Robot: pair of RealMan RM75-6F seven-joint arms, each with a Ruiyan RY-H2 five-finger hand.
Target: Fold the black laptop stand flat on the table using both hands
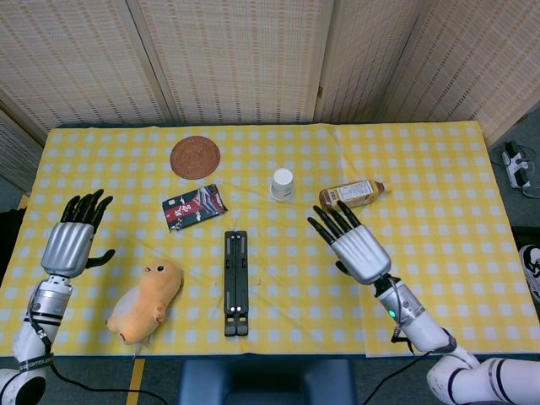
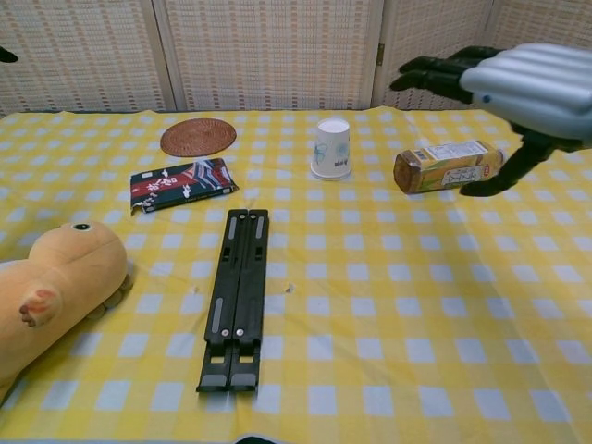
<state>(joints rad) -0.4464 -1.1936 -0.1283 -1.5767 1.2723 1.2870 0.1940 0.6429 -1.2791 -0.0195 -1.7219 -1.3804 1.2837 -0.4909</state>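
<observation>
The black laptop stand [image 1: 236,283] [image 2: 236,296] lies folded flat on the yellow checked table, long side running front to back, near the front edge. No hand touches it. My right hand [image 1: 354,242] [image 2: 518,83] hovers to the right of the stand, fingers spread and empty. My left hand [image 1: 72,240] is raised far to the left, fingers apart, holding nothing; the chest view shows only a dark fingertip of it at the upper left corner.
A yellow plush toy [image 1: 145,300] [image 2: 46,287] lies left of the stand. Behind it are a dark snack packet [image 1: 195,207] [image 2: 179,184], a round woven coaster [image 1: 195,157], a white paper cup [image 1: 283,184] [image 2: 332,148] and a lying bottle [image 1: 350,195] [image 2: 447,166].
</observation>
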